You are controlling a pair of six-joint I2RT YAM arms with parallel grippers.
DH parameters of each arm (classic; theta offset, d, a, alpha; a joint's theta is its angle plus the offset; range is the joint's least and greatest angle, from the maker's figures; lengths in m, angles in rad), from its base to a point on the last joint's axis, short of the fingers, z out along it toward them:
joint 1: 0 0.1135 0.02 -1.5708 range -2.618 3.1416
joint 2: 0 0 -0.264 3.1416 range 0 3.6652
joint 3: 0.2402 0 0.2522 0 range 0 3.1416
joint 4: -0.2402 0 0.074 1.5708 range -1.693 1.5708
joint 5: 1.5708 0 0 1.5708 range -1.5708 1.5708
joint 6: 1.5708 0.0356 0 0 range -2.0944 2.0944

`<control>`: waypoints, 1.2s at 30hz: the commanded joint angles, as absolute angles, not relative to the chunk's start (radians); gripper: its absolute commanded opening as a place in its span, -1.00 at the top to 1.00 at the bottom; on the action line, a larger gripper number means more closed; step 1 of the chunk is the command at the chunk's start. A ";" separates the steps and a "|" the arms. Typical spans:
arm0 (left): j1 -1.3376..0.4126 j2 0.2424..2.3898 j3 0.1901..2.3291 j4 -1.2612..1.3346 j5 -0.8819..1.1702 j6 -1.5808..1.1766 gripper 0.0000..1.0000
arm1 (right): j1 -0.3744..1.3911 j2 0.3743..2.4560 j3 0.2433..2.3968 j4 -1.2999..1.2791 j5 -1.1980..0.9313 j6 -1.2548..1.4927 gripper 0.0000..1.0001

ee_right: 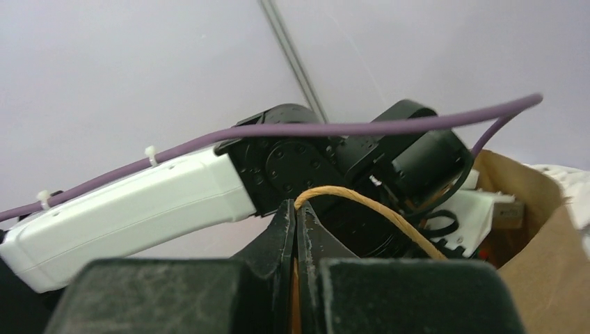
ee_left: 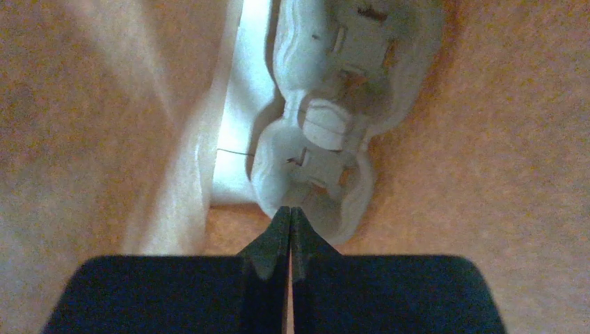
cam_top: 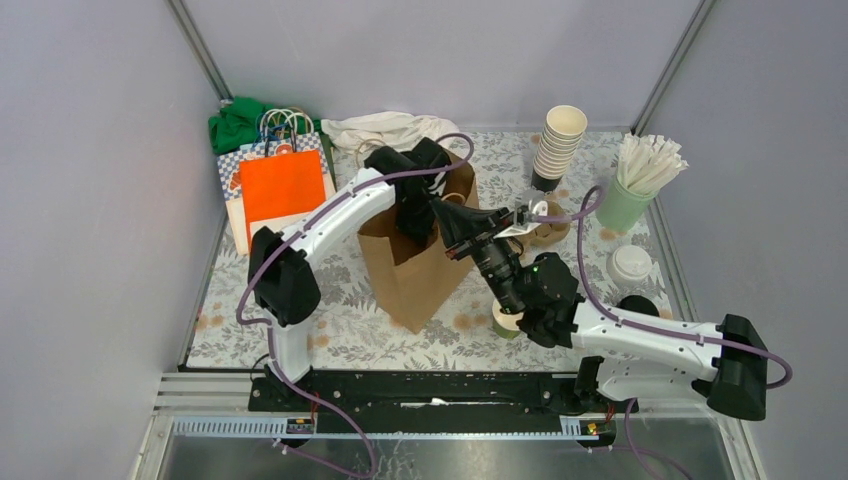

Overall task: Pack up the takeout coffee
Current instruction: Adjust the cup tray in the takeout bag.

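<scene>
A brown paper bag [cam_top: 415,265] stands open in the middle of the table. My left arm reaches down into it, so its fingers are hidden in the top view. In the left wrist view my left gripper [ee_left: 290,211] is shut and empty, its tips at the near edge of a pale moulded cup carrier [ee_left: 334,104] on the bag's floor. My right gripper [ee_right: 296,206] is shut on the bag's twine handle [ee_right: 379,209] at the bag's right rim [cam_top: 447,213]. One small dark-green cup [cam_top: 506,320] without a lid stands half hidden under my right arm.
At the back right stand a tall stack of cream cups [cam_top: 558,145] and a pale green cup of white sticks [cam_top: 640,180]. A white lid [cam_top: 630,265] and a black lid [cam_top: 637,303] lie to the right. An orange bag [cam_top: 285,185] and cloths lie at the back left.
</scene>
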State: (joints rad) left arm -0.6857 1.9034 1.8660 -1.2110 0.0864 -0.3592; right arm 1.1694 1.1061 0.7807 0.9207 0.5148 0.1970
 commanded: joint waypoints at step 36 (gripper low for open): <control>-0.878 1.847 1.583 -0.975 -0.023 -0.619 1.00 | 1.179 0.939 0.608 1.046 0.629 0.100 1.00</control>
